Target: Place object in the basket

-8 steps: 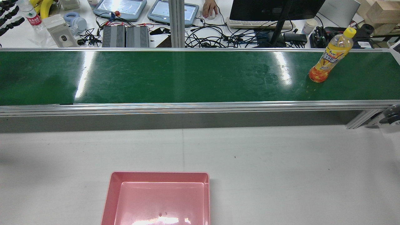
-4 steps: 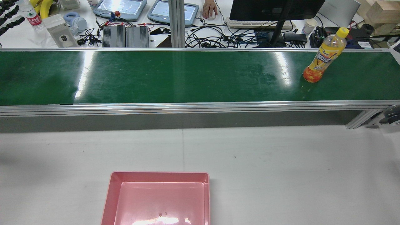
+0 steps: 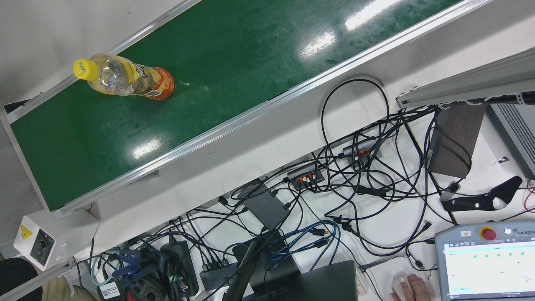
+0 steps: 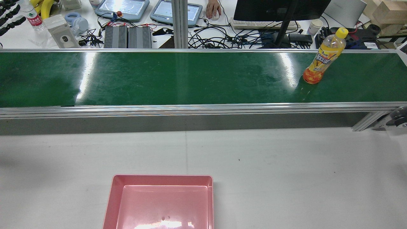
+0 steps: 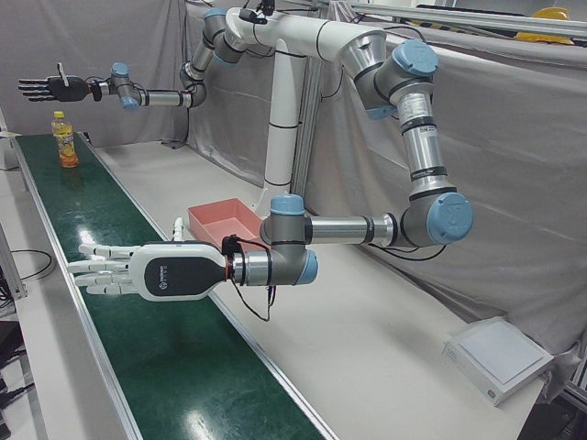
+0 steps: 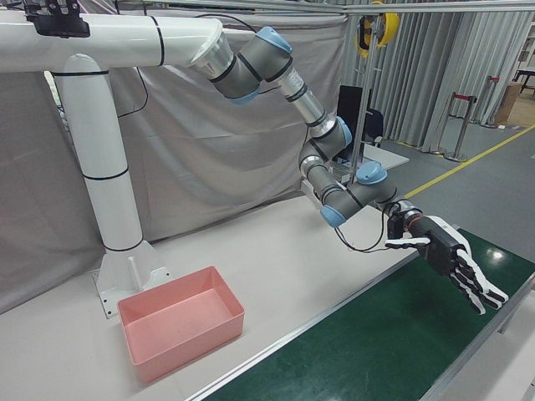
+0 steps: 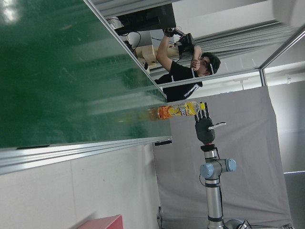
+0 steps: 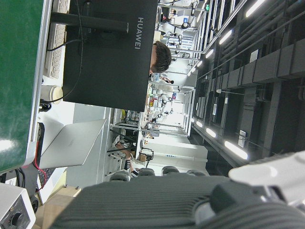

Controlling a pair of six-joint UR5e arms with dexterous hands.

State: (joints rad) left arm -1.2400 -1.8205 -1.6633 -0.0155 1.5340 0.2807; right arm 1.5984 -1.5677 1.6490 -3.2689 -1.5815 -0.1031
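A juice bottle (image 4: 323, 60) stands upright on the green belt (image 4: 159, 79).

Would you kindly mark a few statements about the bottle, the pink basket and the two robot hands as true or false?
1. The yellow-capped orange drink bottle stands upright on the green conveyor belt. True.
2. The pink plastic basket holds the bottle. False: it is empty.
3. The left robot hand grips the bottle. False: it is open, holding nothing.
4. The right robot hand is open over the belt. True.
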